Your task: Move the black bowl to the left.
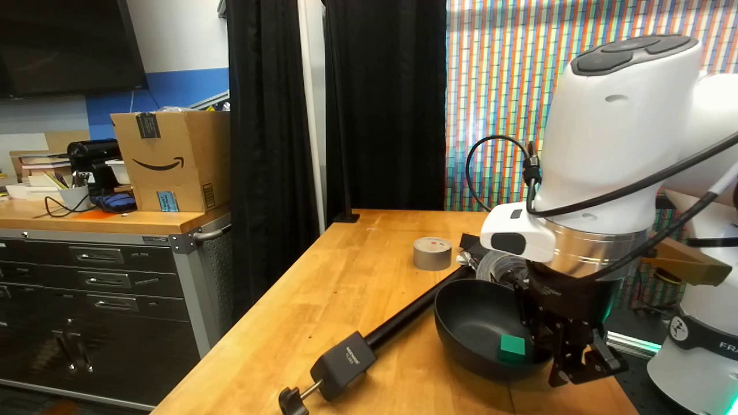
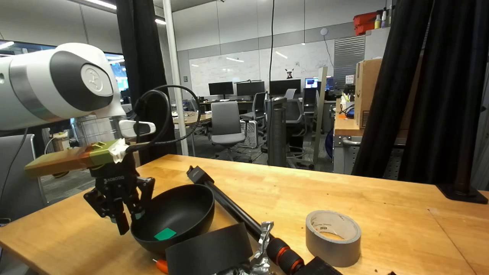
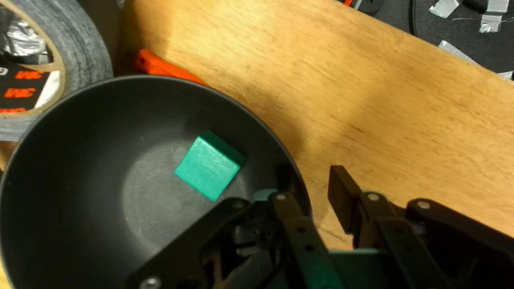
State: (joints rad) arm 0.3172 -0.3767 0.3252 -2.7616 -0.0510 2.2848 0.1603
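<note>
While the black bowl [image 3: 150, 186] tilts toward it, the spread gripper [image 3: 311, 182] straddles its rim.

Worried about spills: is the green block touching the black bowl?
Touching: the wrist view shows the green block resting against the inside of the black bowl.

Bright white ceiling strips [image 2: 100, 4]; glare on white wall board [image 2: 248, 70]. Wrist view: soft shadow between round black bowl [image 3: 80, 160] and edge of brown wooden surface [image 3: 393, 128]; black jointed tool [image 3: 311, 180] blurred.
</note>
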